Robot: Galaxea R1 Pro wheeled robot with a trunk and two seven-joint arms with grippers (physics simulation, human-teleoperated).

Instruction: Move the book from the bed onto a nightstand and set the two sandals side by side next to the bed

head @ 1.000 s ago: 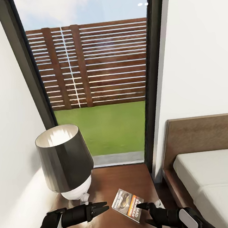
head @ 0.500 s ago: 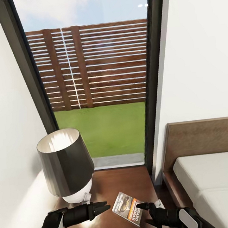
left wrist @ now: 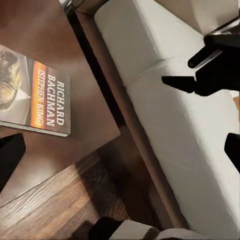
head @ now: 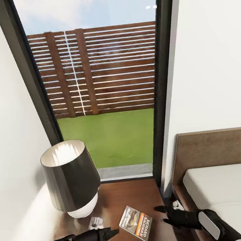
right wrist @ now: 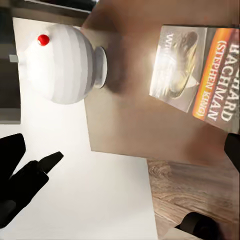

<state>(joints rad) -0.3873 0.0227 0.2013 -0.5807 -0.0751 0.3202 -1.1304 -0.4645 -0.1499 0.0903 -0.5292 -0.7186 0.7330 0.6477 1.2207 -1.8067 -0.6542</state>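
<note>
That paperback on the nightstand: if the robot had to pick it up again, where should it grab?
Probably the book's page-side long edge nearest the nightstand's front, approached low from the robot's side: it lies flat and thin, leaving only an edge to pinch.

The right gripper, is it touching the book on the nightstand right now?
Apart. In the head view the right gripper hangs open beside the book, with bare nightstand top showing between its fingertips and the book's edge.

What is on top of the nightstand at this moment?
On the nightstand the book lies flat, cover up, clear of both grippers. A table lamp stands at its left side, with a small clear item by its base. The lamp hides the top beneath it.
</note>
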